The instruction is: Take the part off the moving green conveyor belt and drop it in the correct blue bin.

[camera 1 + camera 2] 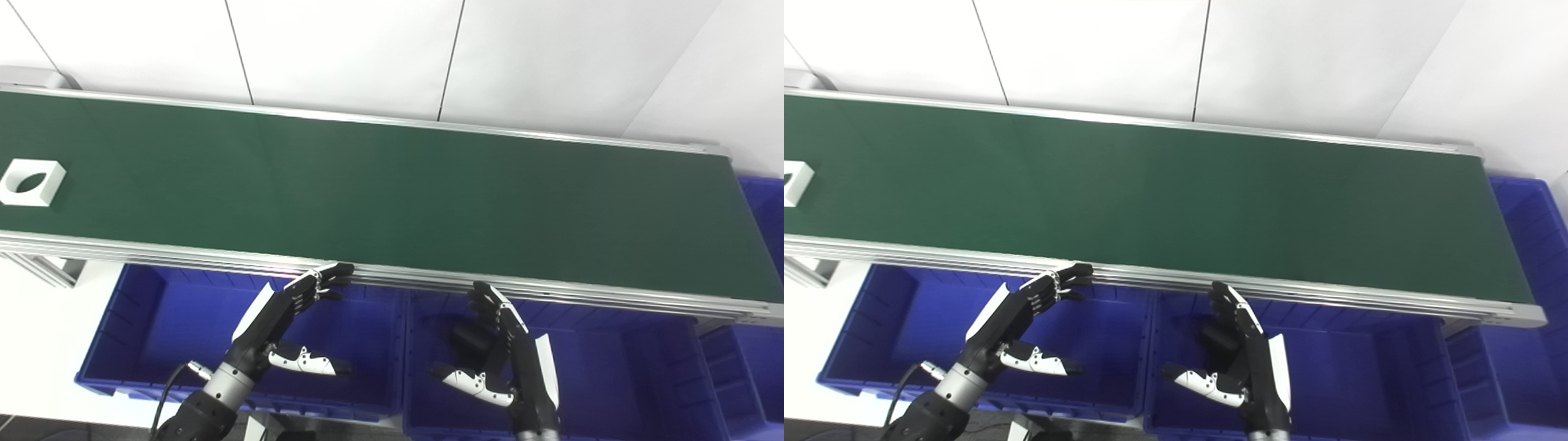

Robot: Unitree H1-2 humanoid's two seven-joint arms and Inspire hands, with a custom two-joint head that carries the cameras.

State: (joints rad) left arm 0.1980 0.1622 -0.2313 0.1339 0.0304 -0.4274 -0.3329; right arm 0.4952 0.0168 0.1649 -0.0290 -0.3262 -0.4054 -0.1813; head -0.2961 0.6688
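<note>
Your white square block part with an oval hole [29, 182] sits flat on the dark green conveyor belt [392, 196], far at the belt's left end, well apart from both hands. In the right eye view only its corner shows at the left edge.

Your left hand [288, 324] hangs over the left blue plastic bin [141, 318], holding nothing. Fingers [318, 283] are stretched forward and only slightly curled, tips reaching up to the silver aluminium rail [429, 278] on the belt's near edge; whether they touch the rail or just overlap it, you cannot tell. The thumb sticks out to the right, well apart from the fingers, so the hand is released and spread.

Your right hand [502, 349] hangs over the middle blue plastic bin [612, 367], also holding nothing. Fingers [487, 303] point up toward the rail, a little bent, tips just below the rail and not clearly on it. The thumb juts left, wide apart from the fingers: released, spread. Its palm looks turned toward the left hand.

Both hands are near each other, on either side of the wall between the two bins. A third blue plastic bin [762, 202] stands past the belt's right end, and another bin compartment shows at lower right. White wall panels [343, 49] run behind the belt.
</note>
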